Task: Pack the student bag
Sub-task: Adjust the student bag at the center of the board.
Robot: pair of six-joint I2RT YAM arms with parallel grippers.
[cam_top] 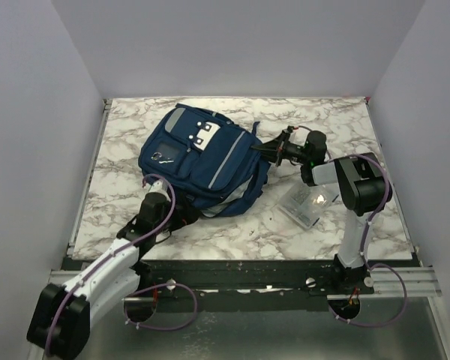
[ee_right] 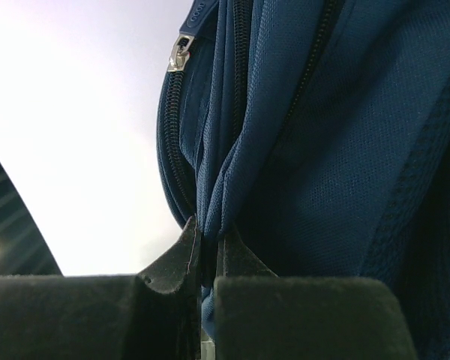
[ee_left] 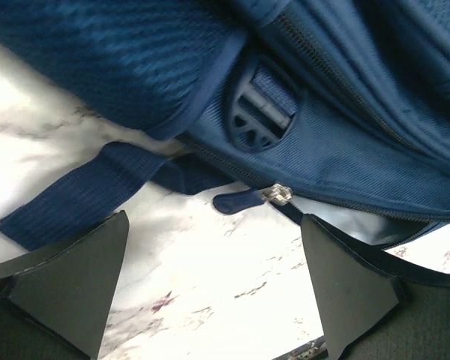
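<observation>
The student bag (cam_top: 199, 154), navy blue with pale grey stripes and white clips, lies on the marble table. My left gripper (cam_top: 181, 214) sits at the bag's near edge. In the left wrist view it (ee_left: 210, 289) stands open over bare marble, just short of a metal zipper pull (ee_left: 279, 195) with a blue tab, a strap (ee_left: 67, 199) and a buckle (ee_left: 261, 112). My right gripper (cam_top: 274, 150) is at the bag's right end. In the right wrist view it (ee_right: 208, 241) is shut on a fold of the bag's fabric (ee_right: 300, 150), below a silver zipper slider (ee_right: 180, 52).
A clear plastic pouch (cam_top: 307, 202) lies on the table right of the bag, beside the right arm. Grey walls enclose the table on three sides. The table's dark front rail (cam_top: 240, 266) runs between the arm bases.
</observation>
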